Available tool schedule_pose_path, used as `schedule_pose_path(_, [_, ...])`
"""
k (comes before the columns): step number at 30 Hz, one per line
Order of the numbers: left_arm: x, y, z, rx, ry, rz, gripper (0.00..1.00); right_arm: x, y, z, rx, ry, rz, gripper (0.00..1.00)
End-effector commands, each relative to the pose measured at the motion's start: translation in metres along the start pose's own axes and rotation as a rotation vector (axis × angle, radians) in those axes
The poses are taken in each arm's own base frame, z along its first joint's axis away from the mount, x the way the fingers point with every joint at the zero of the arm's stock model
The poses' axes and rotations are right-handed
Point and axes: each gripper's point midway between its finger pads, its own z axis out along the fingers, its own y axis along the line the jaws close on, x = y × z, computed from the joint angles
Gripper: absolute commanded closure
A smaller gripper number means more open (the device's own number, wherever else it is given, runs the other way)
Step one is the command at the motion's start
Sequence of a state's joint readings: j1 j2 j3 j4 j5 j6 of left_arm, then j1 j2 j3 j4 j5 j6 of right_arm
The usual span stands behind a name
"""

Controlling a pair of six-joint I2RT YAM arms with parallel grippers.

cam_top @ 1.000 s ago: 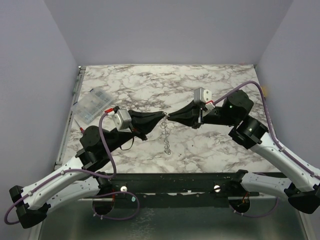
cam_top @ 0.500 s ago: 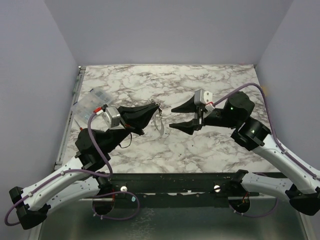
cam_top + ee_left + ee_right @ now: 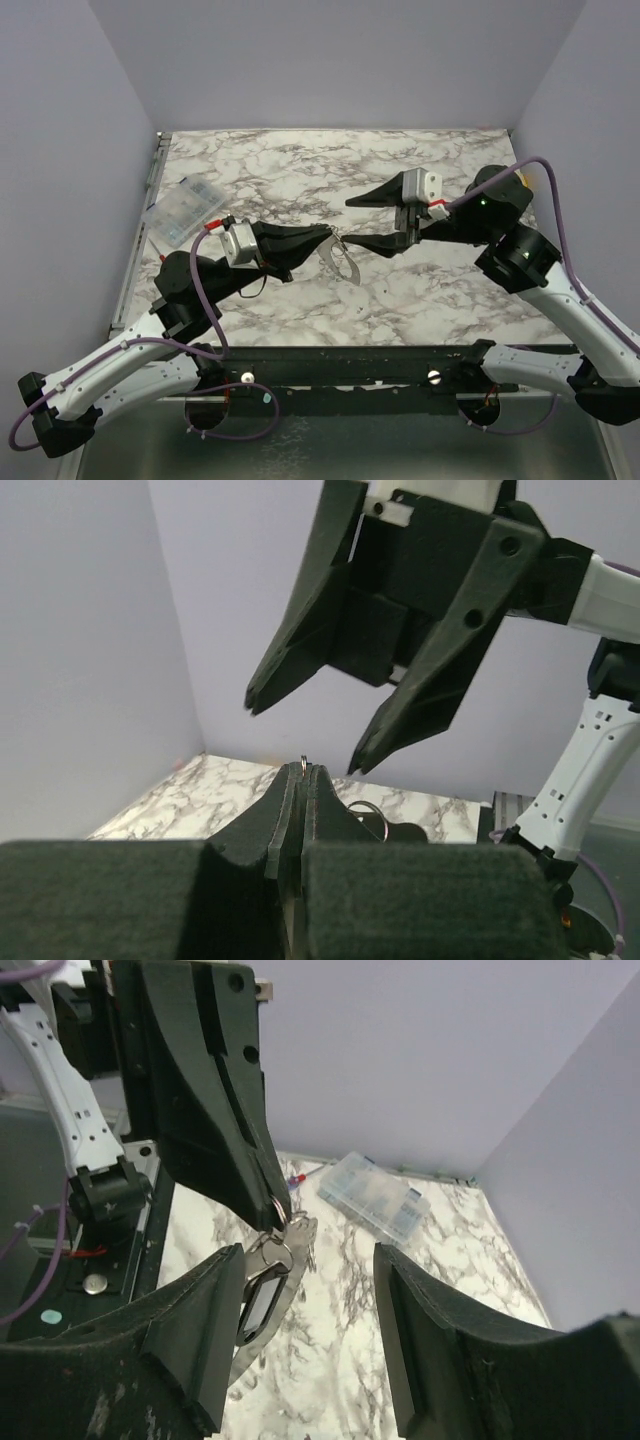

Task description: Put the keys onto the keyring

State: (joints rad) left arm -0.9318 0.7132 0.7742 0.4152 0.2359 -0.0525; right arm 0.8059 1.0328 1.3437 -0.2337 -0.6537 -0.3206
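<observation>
My left gripper is shut on a thin wire loop at the top of the keyring, above the table's middle. The loop's edge shows between the shut tips in the left wrist view. In the right wrist view the silvery keyring hangs from the left gripper. The keys, one small dark oblong piece with a pale centre, hang beside it. My right gripper is open just right of the bunch, touching nothing. Its fingers straddle the hanging bunch from a distance.
A clear plastic box lies at the table's left edge, also seen in the right wrist view. A red-handled tool lies near the box. The marble table ends at a metal rail in front.
A second ago both grippers were shut at the bunch. The right gripper has opened and drawn back up and to the right. The left gripper swung left with the bunch, then returned to the middle.
</observation>
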Motion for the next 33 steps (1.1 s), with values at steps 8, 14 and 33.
schedule_pose_path(8, [-0.023,-0.026,0.003,0.146,-0.038,-0.005,1.00,0.023,0.016,0.012,-0.170,0.118,0.021,0.51])
schedule_pose_path(14, [-0.022,-0.023,0.004,0.132,-0.037,-0.002,1.00,0.023,0.028,0.011,-0.243,0.123,0.047,0.58])
schedule_pose_path(33, [-0.018,-0.022,0.006,0.127,-0.027,-0.005,1.00,0.018,0.035,0.015,-0.300,0.092,0.064,0.67])
